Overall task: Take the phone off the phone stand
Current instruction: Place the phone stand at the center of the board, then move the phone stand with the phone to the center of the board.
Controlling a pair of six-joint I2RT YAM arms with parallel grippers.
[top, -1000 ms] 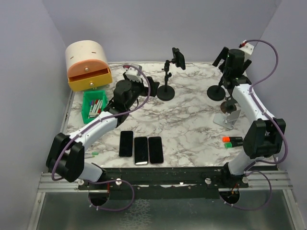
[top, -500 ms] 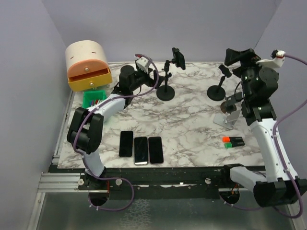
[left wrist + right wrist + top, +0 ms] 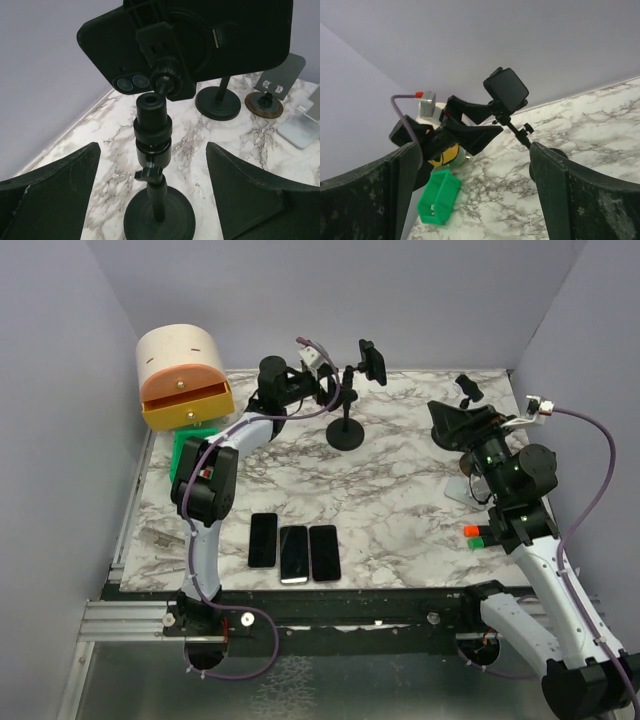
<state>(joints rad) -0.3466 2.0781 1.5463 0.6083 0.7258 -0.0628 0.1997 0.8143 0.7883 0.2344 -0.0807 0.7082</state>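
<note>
A: Checking the left gripper [image 3: 330, 392] — hanging spread wide, gripping nothing, straddling the pole of the phone stand [image 3: 152, 150] without touching it.

B: And finding the phone [image 3: 200, 45] where?

A: Sitting above and just ahead of the fingertips, clamped sideways in the stand's cradle, back and camera lenses facing the claw.

B: Judging the handling how?

A: Expecting a stiff, light slab, glossy and likely slippery across the back. Treating the glass as fragile. Worrying more about the stand — thin pole, ball joint, small round base, so probably swivelling or tipping under a sideways pull.

B: Taking hold where, then?

A: Pinching across the two long edges, clear of the cradle's clamp, and easing out along the clamp's open side. Guessing at that side, though, seeing the clamp only from behind.

B: Counting on the right gripper [image 3: 442, 423]?

A: Hanging gaping and empty too, with the phone far ahead of its fingers. Possibly suiting for steadying the base.
</note>
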